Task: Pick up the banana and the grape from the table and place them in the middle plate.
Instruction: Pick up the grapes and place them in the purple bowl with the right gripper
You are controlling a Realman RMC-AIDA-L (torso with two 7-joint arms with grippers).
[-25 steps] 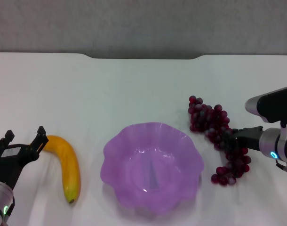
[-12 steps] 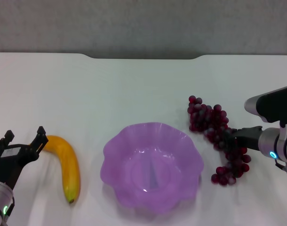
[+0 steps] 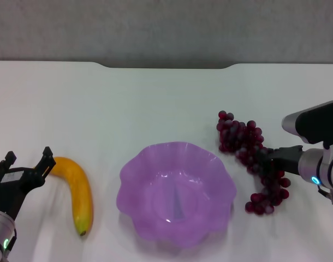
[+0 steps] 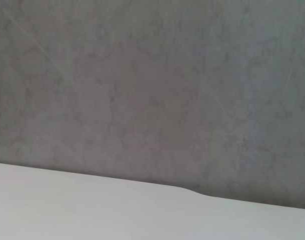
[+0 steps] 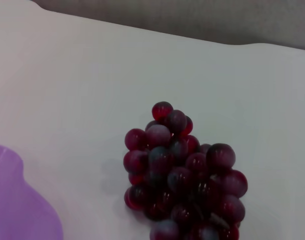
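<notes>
The grape (image 3: 253, 161) lies on the tabletop (image 3: 155, 103) with the right tool (image 3: 271, 159) reaching into the middle of the bunch; whether it has pinched the cluster or only rests against it I cannot tell, since the berries hide its fingertips. The banana (image 3: 78, 192) lies just beside the left tool (image 3: 25, 166), whose fingers stand spread, the banana's upper end close by the nearer finger and not yet between them. The middle plate (image 3: 177, 194) sits between the two tools, nearer the right one, and holds nothing, so by my reading neither fruit is delivered and the banana's grasp, both lifts and both placings remain, the grape's grasp being unsettled. From the right tool the plate's wavy rim is near, just past the grapes, so the bunch must rise over it. Bare tabletop stretches beyond both tools toward the notched far edge, leaving ample room.
</notes>
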